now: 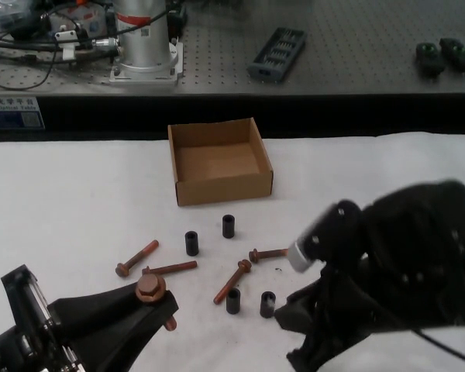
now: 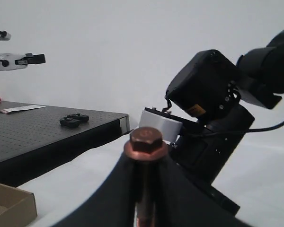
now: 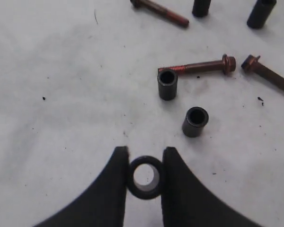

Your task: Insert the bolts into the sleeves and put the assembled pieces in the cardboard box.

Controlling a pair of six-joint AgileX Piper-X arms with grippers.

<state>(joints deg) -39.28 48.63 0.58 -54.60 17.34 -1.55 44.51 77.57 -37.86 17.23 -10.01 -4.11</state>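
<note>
Right wrist view shows the right pincer [image 3: 146, 155] clenched on a sleeve [image 3: 146, 179]; the left pincer [image 2: 145, 163] grasps a bolt [image 2: 146, 141], the two apparently not yet joined. No assembled piece lies in the cardboard box [image 1: 221, 194]; loose bolts [image 1: 169, 269] and sleeves [image 1: 191, 242] lie on the worktop [image 1: 77, 194] near it.

bolt [image 2: 146, 142]: copper, clamped in left end effector [image 2: 145, 163], head out | sleeve [image 3: 146, 177]: black, pinched in right end effector [image 3: 146, 161] | counter [image 1: 62, 201]: four bolts [image 1: 170, 269] lying, four sleeves [image 1: 191, 242] standing | cardboard box [image 1: 219, 186]: open, behind them
</note>
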